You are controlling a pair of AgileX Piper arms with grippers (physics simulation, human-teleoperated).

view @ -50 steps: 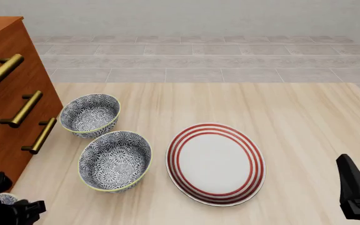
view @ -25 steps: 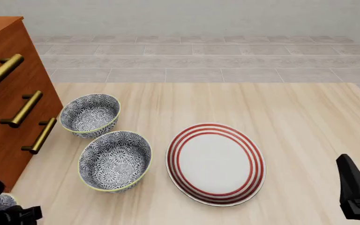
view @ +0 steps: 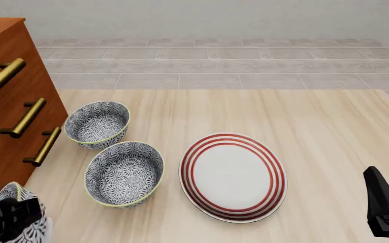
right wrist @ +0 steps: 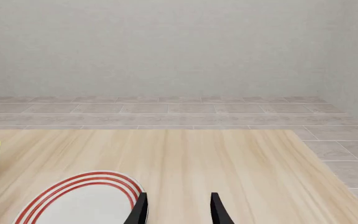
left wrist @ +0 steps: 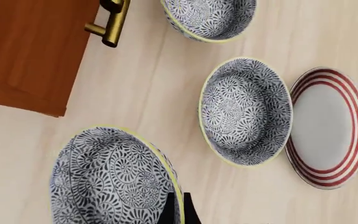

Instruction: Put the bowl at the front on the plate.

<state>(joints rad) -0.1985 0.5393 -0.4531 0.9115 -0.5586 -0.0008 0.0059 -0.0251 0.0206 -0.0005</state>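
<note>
The left gripper (view: 8,223) is sitting at the near left corner of the front view with its jaws clamped on the yellow-green rim of the bowl (view: 26,215), one dark finger showing inside the rim in the left wrist view, where the bowl (left wrist: 113,179) is filling the lower part of the picture. The bowl is tilting, its patterned outside facing the camera in the front view, and whether it is touching the worktop (view: 316,131) cannot be told. It is lying nearest of the three look-alikes, just in front of the wooden cabinet (view: 5,101) with its brass handles (view: 26,117). Beyond it the middle bowl (view: 125,173) is standing upright on the worktop, just beside the left edge of the plate (view: 233,177), and the far bowl (view: 98,123) is standing behind that one, close to the cabinet. The plate is lying flat near the centre of the worktop, its white middle bare, well apart from the held bowl. The right gripper (right wrist: 175,210) is hanging at the near right, off to the right of the plate, its jaws apart and holding nothing, pointing toward the far edge of the worktop and the tiled floor (view: 215,61).
</note>
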